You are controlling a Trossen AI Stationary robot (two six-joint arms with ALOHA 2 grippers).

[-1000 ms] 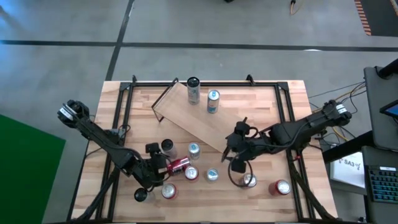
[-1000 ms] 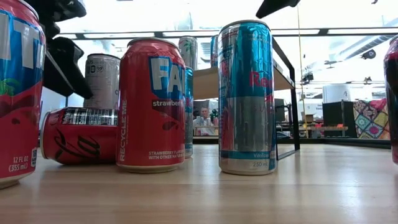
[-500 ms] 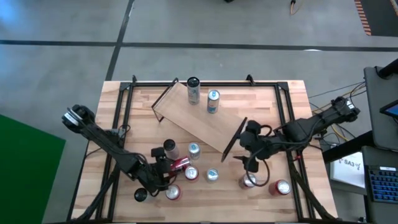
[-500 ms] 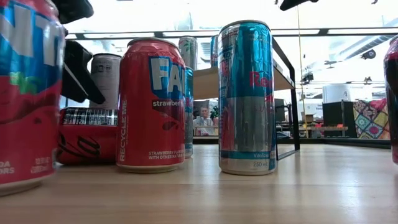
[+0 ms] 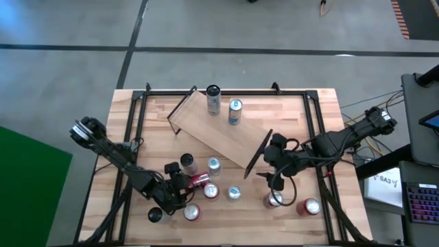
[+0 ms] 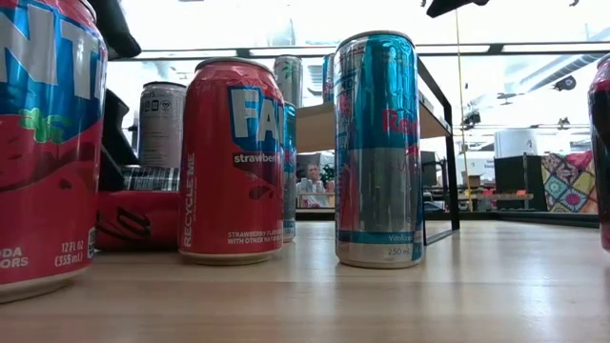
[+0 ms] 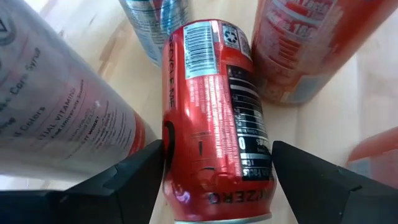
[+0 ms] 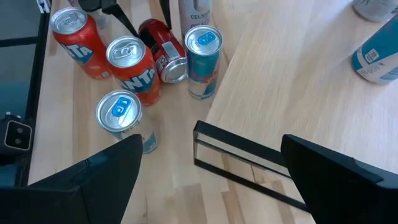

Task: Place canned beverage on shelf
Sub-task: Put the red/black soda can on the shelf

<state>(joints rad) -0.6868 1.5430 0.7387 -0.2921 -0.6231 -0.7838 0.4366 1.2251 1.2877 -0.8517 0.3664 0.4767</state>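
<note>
**Lining up on the fallen red can**

My left gripper [image 7: 214,171] is down at the front of the table, fingers [image 7: 130,177] spread either side of the red cola can [image 7: 214,118] that lies on its side. Each finger sits just beside the can wall, so I'm straddling it, not yet squeezing. From above, that can [image 5: 198,181] lies well in front of the shelf [image 5: 218,134], on the near-left side of it, tucked among standing cans: a pale energy-drink can [image 7: 56,118] just beside one finger, a strawberry Fanta can [image 7: 308,46] beside the other.

It's crowded here. My judgement: keep the can centred between the fingers and close evenly, so it doesn't roll out or nudge the neighbours over. Once it's gripped, lift straight up before swinging toward the shelf, and turn it upright on the way.

The shelf sits askew across the middle of the table, with two cans [image 5: 223,106] at its far end; the plank nearer me is bare, which looks like the easier landing spot.

My right gripper [image 8: 208,165] hangs wide open, holding nothing, just beyond the shelf's black end frame [image 8: 249,163], waiting.
</note>
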